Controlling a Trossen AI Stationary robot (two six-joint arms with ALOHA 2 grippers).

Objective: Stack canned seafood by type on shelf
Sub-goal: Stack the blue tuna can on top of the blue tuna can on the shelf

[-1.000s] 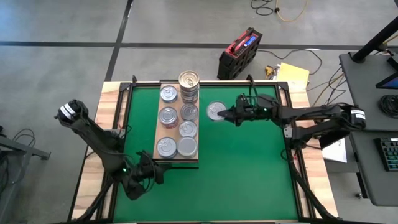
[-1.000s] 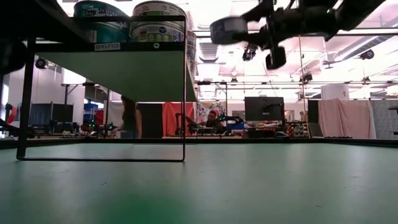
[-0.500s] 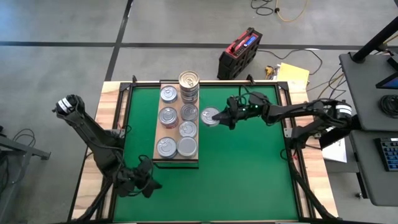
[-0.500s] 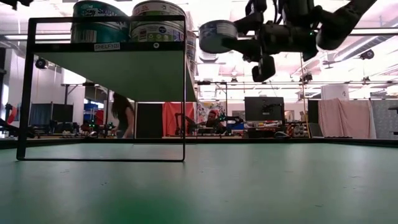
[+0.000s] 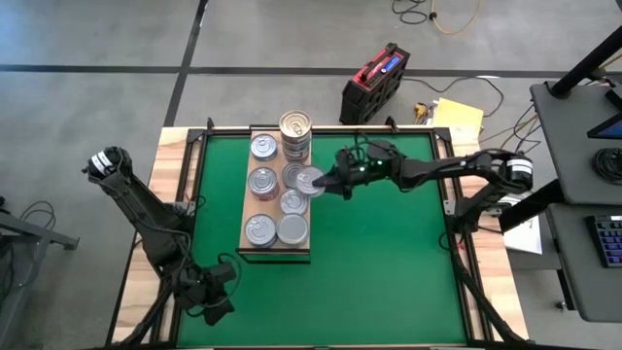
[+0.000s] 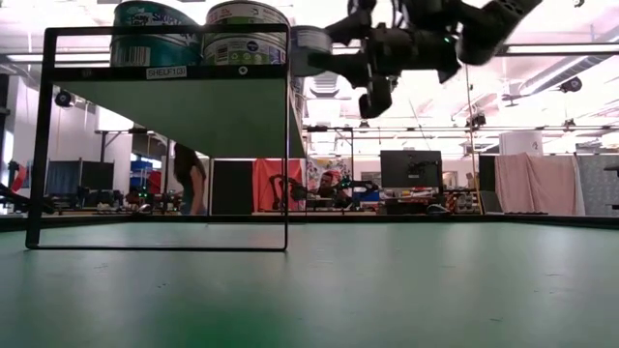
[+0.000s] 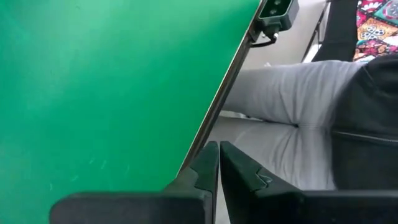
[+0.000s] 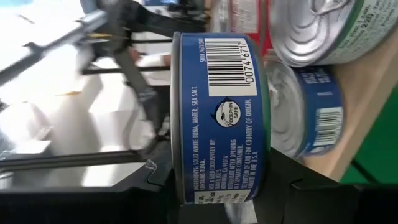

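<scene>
The can with the blue label is clamped between the fingers of the right gripper and hangs in the air over the right edge of the shelf, above the cans standing there. The left gripper rests with jaws closed and empty over the mat's near left corner.

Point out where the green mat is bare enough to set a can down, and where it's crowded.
Bare: the green mat right of the shelf to the table's right edge, and the strip in front of it. Crowded: the shelf itself, covered in cans, where the right pincer holds a can over its right column.
</scene>
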